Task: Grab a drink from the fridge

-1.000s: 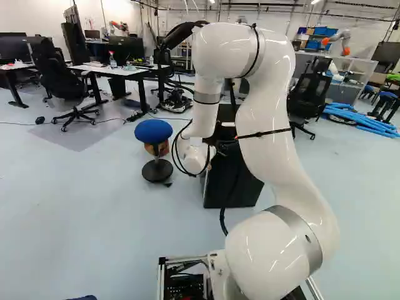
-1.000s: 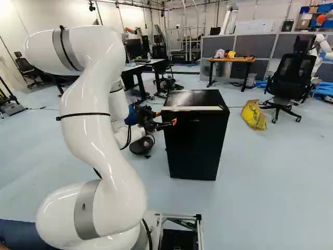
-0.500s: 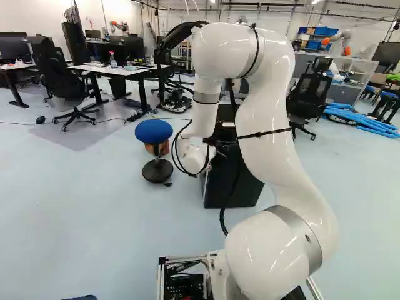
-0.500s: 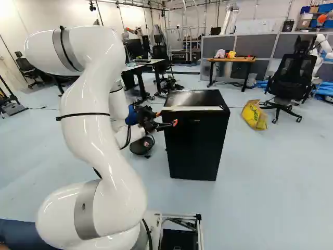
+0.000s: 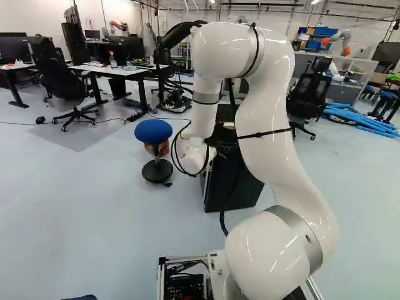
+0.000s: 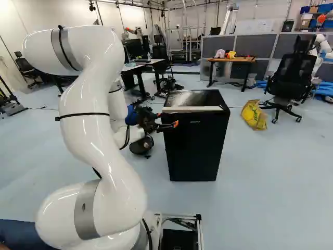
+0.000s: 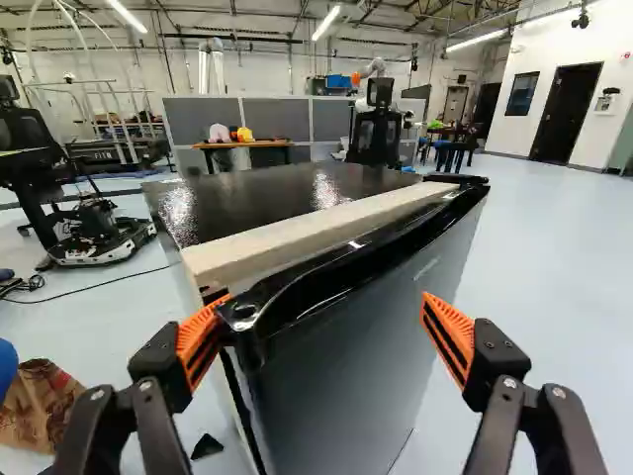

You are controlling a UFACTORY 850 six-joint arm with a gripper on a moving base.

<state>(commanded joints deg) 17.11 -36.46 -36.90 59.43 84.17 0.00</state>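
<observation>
**Gripper spread wide at the black fridge**

From where I stand, taking twelve o'clock as straight ahead of the base, the fridge sits just past twelve, upright on the pale floor. The white arm reaches round to its near corner. The jaws are wide open, gripping nothing: one orange pad is right at the corner of the door, though I can't be sure it touches, and the other stands out in front of the door's face. What's inside the fridge is hidden from me.

Its top is dark and glossy, catching the ceiling lights in bright speckled patches, with a pale strip running along by the door.

Over at eleven o'clock there's a stool with a round blue seat, a brown paper bag close by it, and farther off a white-topped desk. Beyond the fridge, between twelve and one, a wooden-topped desk stands against grey partitions. At one o'clock a yellow bag slumps on the floor near a black office chair; blue tubes lie out toward two.
</observation>
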